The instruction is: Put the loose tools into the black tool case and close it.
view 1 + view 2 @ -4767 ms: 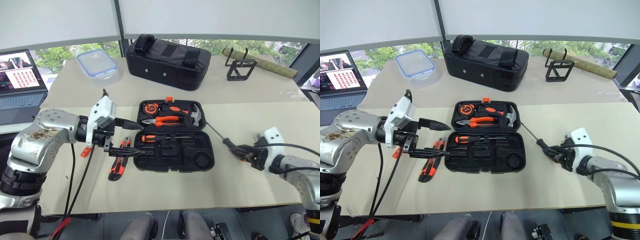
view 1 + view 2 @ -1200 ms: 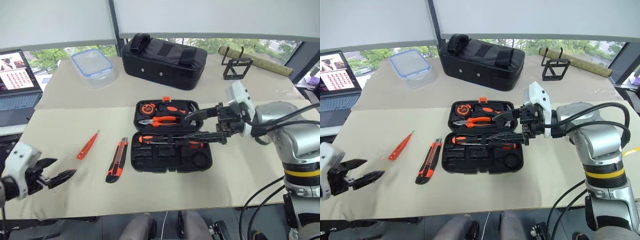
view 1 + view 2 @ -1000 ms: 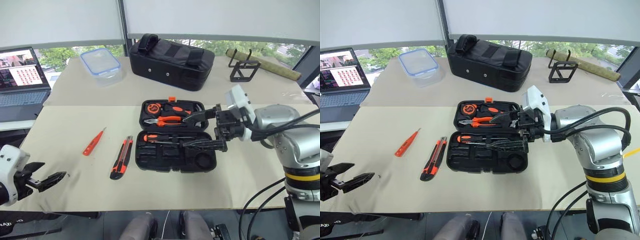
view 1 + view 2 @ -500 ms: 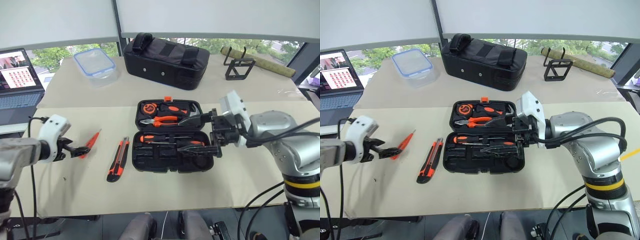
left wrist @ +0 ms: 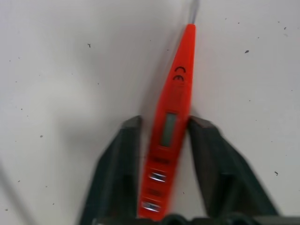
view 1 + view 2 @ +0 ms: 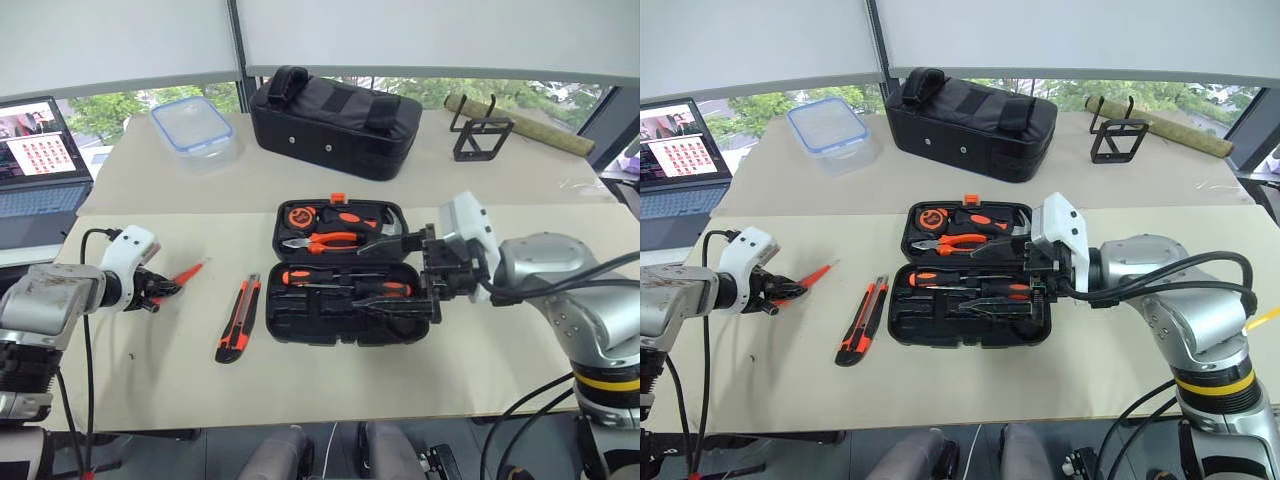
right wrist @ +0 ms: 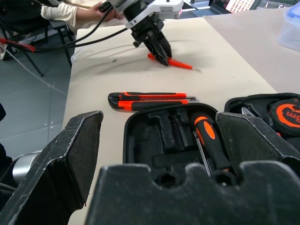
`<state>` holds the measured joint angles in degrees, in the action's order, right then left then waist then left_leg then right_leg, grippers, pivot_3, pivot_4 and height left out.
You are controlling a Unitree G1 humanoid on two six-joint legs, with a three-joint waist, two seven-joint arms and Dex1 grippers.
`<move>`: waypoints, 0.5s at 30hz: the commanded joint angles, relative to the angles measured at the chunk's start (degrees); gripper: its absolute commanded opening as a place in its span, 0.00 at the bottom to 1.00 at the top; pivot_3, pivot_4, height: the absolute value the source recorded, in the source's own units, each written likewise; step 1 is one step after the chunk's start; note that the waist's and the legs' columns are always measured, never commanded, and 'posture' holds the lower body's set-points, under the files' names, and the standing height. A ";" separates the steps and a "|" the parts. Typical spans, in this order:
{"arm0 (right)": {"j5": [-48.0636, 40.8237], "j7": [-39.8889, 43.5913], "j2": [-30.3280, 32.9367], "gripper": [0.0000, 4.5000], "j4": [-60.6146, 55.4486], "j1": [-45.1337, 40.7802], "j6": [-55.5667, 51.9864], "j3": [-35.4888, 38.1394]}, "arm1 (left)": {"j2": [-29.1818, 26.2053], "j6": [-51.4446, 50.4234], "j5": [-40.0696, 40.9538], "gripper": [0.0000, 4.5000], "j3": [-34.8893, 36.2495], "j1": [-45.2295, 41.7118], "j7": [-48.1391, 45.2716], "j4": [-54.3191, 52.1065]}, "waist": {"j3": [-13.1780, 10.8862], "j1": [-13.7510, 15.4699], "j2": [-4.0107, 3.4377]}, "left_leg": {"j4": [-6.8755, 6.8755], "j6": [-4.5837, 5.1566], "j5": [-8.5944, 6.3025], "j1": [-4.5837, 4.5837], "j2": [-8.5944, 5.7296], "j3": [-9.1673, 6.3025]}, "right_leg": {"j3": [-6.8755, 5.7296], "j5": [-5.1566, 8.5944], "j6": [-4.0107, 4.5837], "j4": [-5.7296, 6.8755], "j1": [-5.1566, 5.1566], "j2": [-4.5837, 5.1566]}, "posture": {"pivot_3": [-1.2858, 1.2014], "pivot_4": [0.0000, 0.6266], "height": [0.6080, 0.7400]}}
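Observation:
The slim orange screwdriver (image 5: 172, 117) lies flat on the table at the left, and my left gripper (image 6: 170, 285) is closing around its handle, one black finger (image 5: 123, 164) along each side. The orange-black utility knife (image 6: 238, 318) lies between that tool and the open black tool case (image 6: 300, 320). Two black-and-orange screwdrivers (image 6: 312, 277) rest in the case's near half. Pliers, a hammer and a tape measure fill its far half. My right gripper (image 6: 368, 272) hovers over the case's right side, open wide, with nothing between its fingers.
A black fabric bag (image 6: 335, 110), a clear blue-rimmed box (image 6: 195, 125), a wire stand (image 6: 480, 135) and a rolled mat (image 6: 520, 118) sit at the back. A laptop (image 6: 40, 150) stands at the far left. A person's sleeve (image 7: 70, 11) shows beyond the table.
My left arm came forward from the table's front left edge to the slim orange screwdriver, and its fingers began closing around the handle. The right gripper moved from the right of the case to above it and opened.

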<state>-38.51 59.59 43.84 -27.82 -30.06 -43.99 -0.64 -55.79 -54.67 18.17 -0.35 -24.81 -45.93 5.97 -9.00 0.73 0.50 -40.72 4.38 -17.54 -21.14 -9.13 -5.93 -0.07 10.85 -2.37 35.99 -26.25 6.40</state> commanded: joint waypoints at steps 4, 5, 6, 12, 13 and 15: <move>-1.47 -0.04 5.31 1.00 -2.05 4.20 -0.82 4.36 | -0.78 10.22 1.09 0.10 -0.05 -2.96 -9.18 -2.94 | -0.01 0.37 0.03 | -0.04 0.00 0.00 -0.06 -0.02 -0.01 | -0.05 0.00 0.00 -0.01 -0.02 0.01 | 0.52 0.24 0.82; -1.90 0.42 6.54 1.00 -2.32 5.66 -1.10 5.26 | -1.12 12.46 1.63 0.10 -0.97 -5.19 -12.67 -4.65 | -0.03 0.35 0.05 | -0.09 0.00 0.00 -0.08 -0.02 -0.03 | -0.09 0.00 0.00 -0.03 -0.02 0.01 | 0.52 0.24 0.82; -2.19 0.74 7.35 1.00 -2.50 6.65 -1.18 5.84 | -1.28 13.80 1.86 0.10 -1.69 -6.69 -14.98 -5.68 | -0.07 0.52 0.12 | -0.10 0.00 0.00 -0.10 -0.02 -0.03 | -0.09 0.00 0.00 -0.03 -0.01 0.04 | 0.52 0.24 0.82; -1.64 -1.79 9.27 1.00 -5.05 13.63 0.07 9.05 | 4.69 22.11 -1.62 0.10 -14.42 -19.75 -27.72 -8.22 | -0.07 0.83 0.16 | -0.21 0.01 -0.01 -0.19 -0.05 -0.10 | -0.26 -0.01 -0.01 -0.12 0.07 0.21 | 0.52 0.24 0.82; -1.95 -2.22 9.12 1.00 -5.41 14.04 -0.02 9.37 | 5.81 22.60 -2.46 0.10 -15.89 -20.95 -28.30 -7.84 | -0.07 0.81 0.16 | -0.22 0.01 -0.01 -0.18 -0.05 -0.10 | -0.26 -0.01 -0.01 -0.10 0.07 0.22 | 0.52 0.24 0.82; -2.35 -3.34 8.87 1.00 -6.14 14.81 -0.18 9.96 | 8.03 22.53 -4.27 0.10 -19.47 -23.08 -30.00 -6.95 | -0.07 0.33 0.17 | -0.22 0.18 0.09 -0.19 -0.02 -0.10 | -0.26 -0.01 -0.01 -0.09 0.06 0.21 | 0.52 0.24 0.82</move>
<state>-39.59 57.34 52.61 -31.60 -15.44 -44.59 6.31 -48.33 -32.66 15.94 -17.25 -45.85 -73.85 -1.44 -9.08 1.06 0.66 -40.93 4.60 -17.43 -21.33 -9.13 -6.01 -0.32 10.85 -2.38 35.92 -26.21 6.60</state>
